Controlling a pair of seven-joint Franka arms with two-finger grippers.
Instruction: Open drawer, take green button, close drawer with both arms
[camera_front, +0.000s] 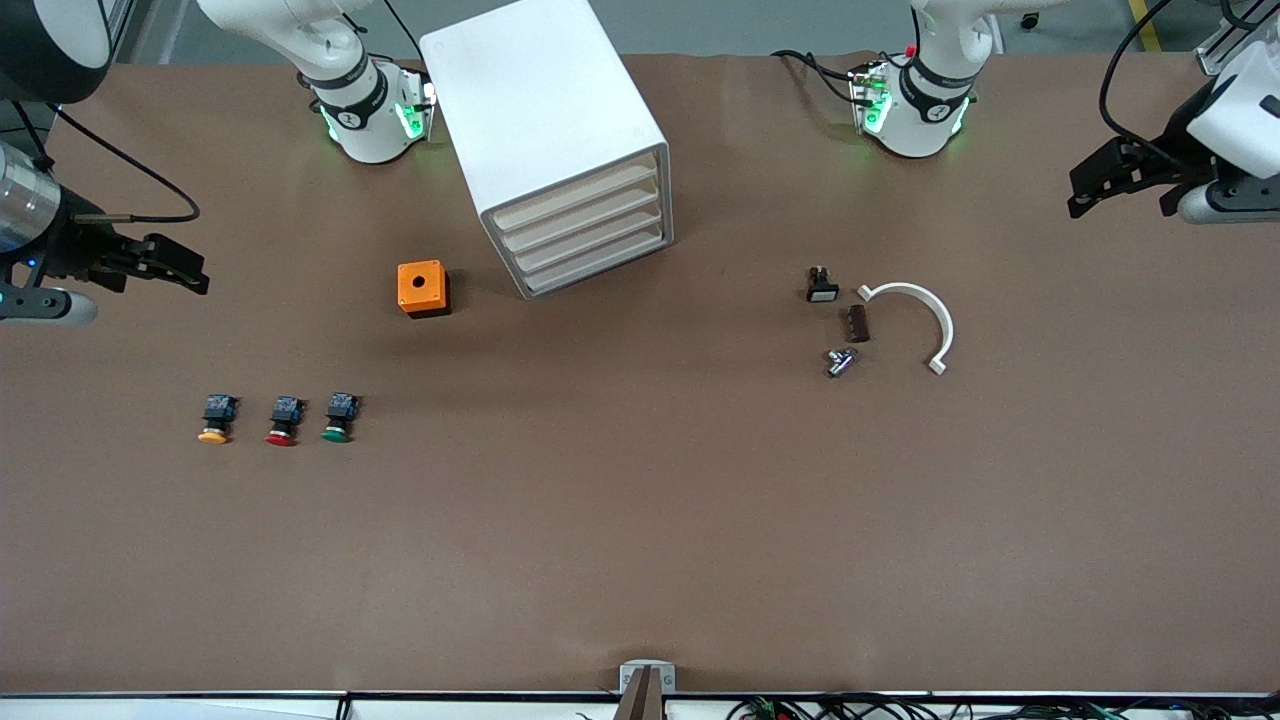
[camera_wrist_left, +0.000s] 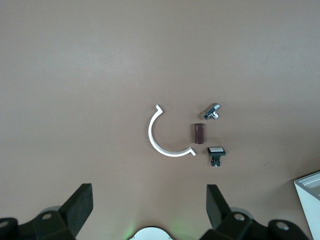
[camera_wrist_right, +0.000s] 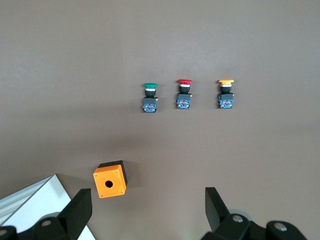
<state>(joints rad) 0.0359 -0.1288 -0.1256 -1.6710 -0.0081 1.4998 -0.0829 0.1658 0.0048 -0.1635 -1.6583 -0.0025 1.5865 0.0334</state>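
Observation:
The white cabinet (camera_front: 545, 120) stands between the arm bases, its four cream-fronted drawers (camera_front: 590, 232) all shut. The green-capped button (camera_front: 338, 416) lies on the brown table beside a red-capped (camera_front: 284, 420) and an orange-capped one (camera_front: 215, 418); it also shows in the right wrist view (camera_wrist_right: 149, 97). My right gripper (camera_front: 190, 272) is open and empty, up over the table at the right arm's end. My left gripper (camera_front: 1085, 195) is open and empty, up over the left arm's end. The left arm is moving.
An orange box with a hole (camera_front: 422, 288) sits beside the cabinet. Toward the left arm's end lie a white curved bracket (camera_front: 925, 315), a small white-capped switch (camera_front: 821, 286), a brown cylinder (camera_front: 857, 323) and a metal fitting (camera_front: 840, 361).

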